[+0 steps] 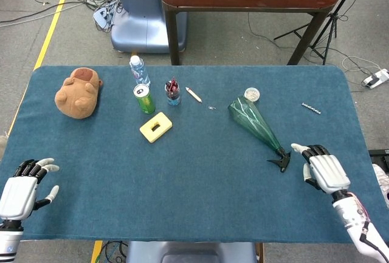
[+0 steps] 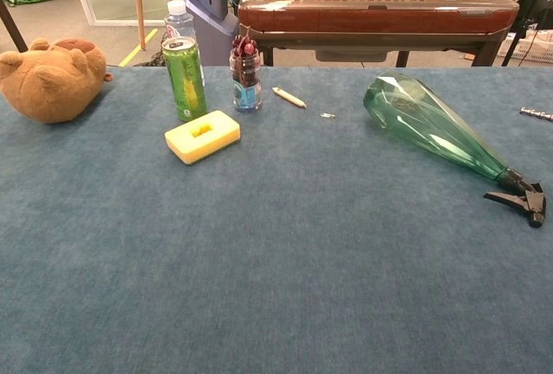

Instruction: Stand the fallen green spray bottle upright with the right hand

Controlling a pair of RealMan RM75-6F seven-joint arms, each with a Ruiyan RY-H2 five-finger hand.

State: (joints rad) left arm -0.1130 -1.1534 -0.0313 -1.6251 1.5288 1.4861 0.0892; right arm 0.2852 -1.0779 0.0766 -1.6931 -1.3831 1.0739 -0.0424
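**Right hand nears toppled spray bottle as upright job waits to begin**

The green spray bottle (image 1: pixel 255 122) lies on its side on the blue-covered counter (image 1: pixel 200 184), right of centre, its wide base pointing toward the far edge and its black trigger head (image 1: pixel 281 160) toward the robot. The right hand (image 1: pixel 321 169) hovers just beside that trigger end, fingers spread and empty, apart from the bottle. Its position at the narrow neck suggests a grasp there is being lined up, since the slim end looks easier to encircle than the broad faceted body. The bottle is clear and appears empty, so it would likely be light but prone to roll or pivot on its taper when pushed.

The left hand (image 1: pixel 21 189) sits at the near left corner of the counter, open and holding nothing, well away from the work and evidently parked, as the task calls for the right hand alone.

Bystander items cluster on the far left half: a plush toy (image 1: pixel 78 93), a water bottle (image 1: pixel 139 69), a green can (image 1: pixel 144 98), a small jar (image 1: pixel 172 93), and a yellow block (image 1: pixel 155 126). A small round tin (image 1: pixel 251 95) rests near the bottle's base, close enough to be nudged if the base swings during the lift. The chest view shows neither hand.
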